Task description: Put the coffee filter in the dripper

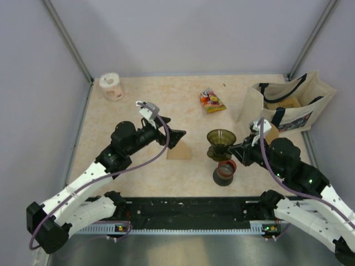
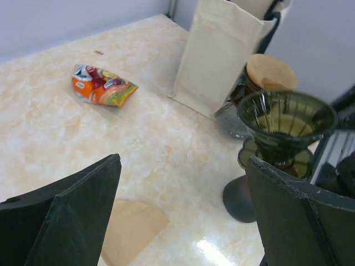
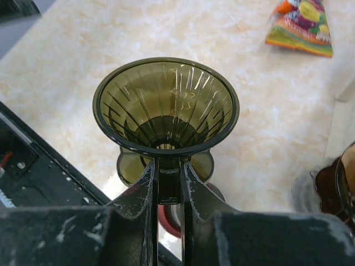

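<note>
The dripper (image 3: 166,105), an olive-brown ribbed cone, is empty and upright. My right gripper (image 3: 168,185) is shut on its small side handle. From above, the dripper (image 1: 221,143) sits mid-table with the right gripper (image 1: 237,149) on its right. A flat tan coffee filter (image 1: 180,152) lies on the table to the dripper's left. My left gripper (image 1: 176,137) hangs high above the filter, jaws wide open and holding nothing. In the left wrist view the filter (image 2: 130,230) lies below the left gripper (image 2: 183,162), partly hidden by one finger, with the dripper (image 2: 285,124) to the right.
A black cup with a red rim (image 1: 224,173) stands just in front of the dripper. A canvas tote bag (image 1: 288,105) stands at the back right, and a glass cup topped with brown filters (image 2: 270,72) is beside it. A snack packet (image 1: 212,101) and a paper roll (image 1: 112,87) lie further back.
</note>
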Controlling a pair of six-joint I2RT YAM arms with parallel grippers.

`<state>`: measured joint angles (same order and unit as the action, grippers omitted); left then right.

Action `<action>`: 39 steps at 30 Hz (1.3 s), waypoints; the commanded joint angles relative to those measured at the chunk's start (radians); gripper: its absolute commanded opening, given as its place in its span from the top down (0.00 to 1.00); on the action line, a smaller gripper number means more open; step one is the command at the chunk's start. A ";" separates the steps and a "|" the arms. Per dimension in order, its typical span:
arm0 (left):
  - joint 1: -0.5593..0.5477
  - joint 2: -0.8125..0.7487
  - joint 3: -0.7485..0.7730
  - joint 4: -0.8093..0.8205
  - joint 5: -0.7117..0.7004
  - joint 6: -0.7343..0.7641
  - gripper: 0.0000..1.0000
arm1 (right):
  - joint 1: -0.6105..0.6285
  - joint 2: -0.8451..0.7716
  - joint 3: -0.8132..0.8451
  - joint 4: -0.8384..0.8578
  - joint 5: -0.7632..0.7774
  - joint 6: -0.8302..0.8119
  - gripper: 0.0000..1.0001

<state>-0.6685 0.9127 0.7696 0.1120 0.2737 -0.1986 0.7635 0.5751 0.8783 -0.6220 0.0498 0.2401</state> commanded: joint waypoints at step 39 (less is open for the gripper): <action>0.000 0.049 -0.081 0.092 -0.188 -0.186 0.01 | 0.002 -0.259 -0.151 -0.054 0.097 0.166 1.00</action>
<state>-0.6685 0.9478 0.6926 0.1364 0.0811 -0.3912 0.7635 0.3351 0.6865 -0.7040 0.1204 0.3801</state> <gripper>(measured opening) 0.991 0.118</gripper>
